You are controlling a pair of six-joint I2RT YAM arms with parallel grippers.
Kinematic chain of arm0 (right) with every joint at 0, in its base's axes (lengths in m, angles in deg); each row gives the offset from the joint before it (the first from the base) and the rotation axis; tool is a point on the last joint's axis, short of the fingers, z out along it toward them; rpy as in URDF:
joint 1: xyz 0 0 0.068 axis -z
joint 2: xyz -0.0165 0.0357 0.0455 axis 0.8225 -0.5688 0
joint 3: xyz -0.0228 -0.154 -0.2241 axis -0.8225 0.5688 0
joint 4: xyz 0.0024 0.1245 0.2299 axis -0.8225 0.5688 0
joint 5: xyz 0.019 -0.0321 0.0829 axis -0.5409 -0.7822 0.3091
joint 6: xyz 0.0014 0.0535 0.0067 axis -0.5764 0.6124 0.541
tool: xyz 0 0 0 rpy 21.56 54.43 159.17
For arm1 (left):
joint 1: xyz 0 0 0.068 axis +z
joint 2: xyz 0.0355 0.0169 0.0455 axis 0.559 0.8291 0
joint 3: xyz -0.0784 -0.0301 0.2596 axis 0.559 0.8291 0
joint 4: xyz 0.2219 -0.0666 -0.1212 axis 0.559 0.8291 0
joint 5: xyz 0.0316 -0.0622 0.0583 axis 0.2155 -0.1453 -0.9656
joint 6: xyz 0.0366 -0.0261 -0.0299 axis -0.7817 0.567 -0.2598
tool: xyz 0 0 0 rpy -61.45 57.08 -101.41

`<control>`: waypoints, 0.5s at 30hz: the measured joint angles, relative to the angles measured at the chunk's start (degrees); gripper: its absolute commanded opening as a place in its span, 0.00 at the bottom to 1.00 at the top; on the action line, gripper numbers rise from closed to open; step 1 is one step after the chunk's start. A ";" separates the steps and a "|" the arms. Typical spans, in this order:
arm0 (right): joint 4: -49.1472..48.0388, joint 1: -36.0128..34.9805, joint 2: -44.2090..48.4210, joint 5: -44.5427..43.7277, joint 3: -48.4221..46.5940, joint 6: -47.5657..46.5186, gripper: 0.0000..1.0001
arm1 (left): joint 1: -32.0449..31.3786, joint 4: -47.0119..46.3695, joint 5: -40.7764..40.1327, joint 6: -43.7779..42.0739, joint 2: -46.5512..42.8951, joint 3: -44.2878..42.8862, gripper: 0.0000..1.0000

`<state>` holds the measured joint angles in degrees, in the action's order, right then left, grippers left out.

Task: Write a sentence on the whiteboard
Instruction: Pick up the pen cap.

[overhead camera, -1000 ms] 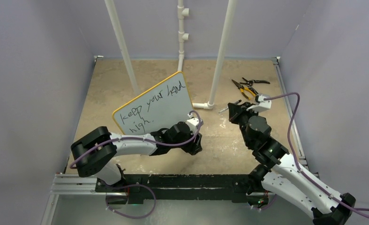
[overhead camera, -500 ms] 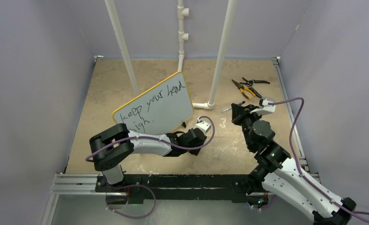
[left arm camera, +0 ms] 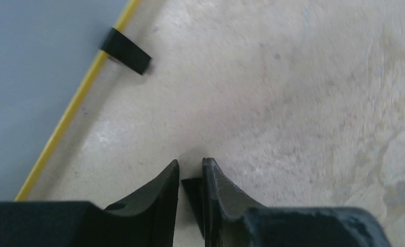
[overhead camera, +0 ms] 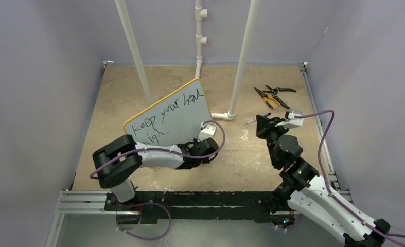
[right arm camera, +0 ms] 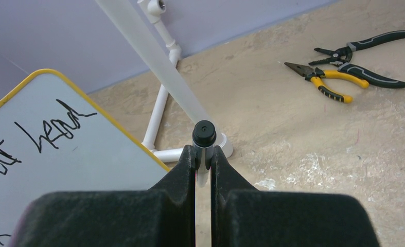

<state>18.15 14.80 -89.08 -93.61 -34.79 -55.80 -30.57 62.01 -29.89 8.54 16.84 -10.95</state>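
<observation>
Right wrist view shows the right gripper (right arm camera: 204, 154) clamped on the marker (right arm camera: 204, 135), held away because the sentence (overhead camera: 166, 114) already fills the whiteboard (overhead camera: 190, 122) standing mid-table; the left gripper (left arm camera: 191, 163) sits narrow near its foot (left arm camera: 125, 50), contents unclear

One whiteboard (overhead camera: 188, 124) carries one sentence (overhead camera: 168, 111) of four words in two lines. Behind the whiteboard stand three upright white pipes (overhead camera: 133, 49) (overhead camera: 199, 36) (overhead camera: 244, 56). To its right lie two pliers, one yellow-handled (overhead camera: 269, 99) and one black-handled (overhead camera: 279, 90), and one marker (right arm camera: 204, 135) is held in the right gripper. In front of it are two arms (overhead camera: 154, 154) (overhead camera: 313, 188).
</observation>
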 measured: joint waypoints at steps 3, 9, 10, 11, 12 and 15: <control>-0.39 0.00 -0.11 0.00 0.09 -0.50 0.00 | 1.73 0.48 -0.35 1.90 -1.22 1.25 0.41; -1.07 0.00 -0.24 0.04 0.09 -0.85 0.00 | 2.14 1.09 1.66 5.20 -4.57 3.91 0.52; -1.18 0.00 -0.35 0.04 0.09 -0.87 0.00 | 2.14 1.25 2.23 5.70 -5.03 4.22 0.53; -1.25 0.00 -0.48 0.07 0.09 -0.87 0.00 | 2.12 1.46 2.86 6.36 -5.44 4.46 0.54; -1.25 0.00 -0.48 0.09 0.09 -0.87 0.00 | 2.12 1.77 3.28 6.84 -5.73 4.55 0.55; -1.25 0.00 -0.48 0.13 0.09 -0.87 0.00 | 2.14 2.43 4.85 8.81 -7.34 5.62 0.58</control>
<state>16.91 14.80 -89.56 -93.48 -34.70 -56.68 -28.42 64.44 -25.04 17.35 9.49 -5.33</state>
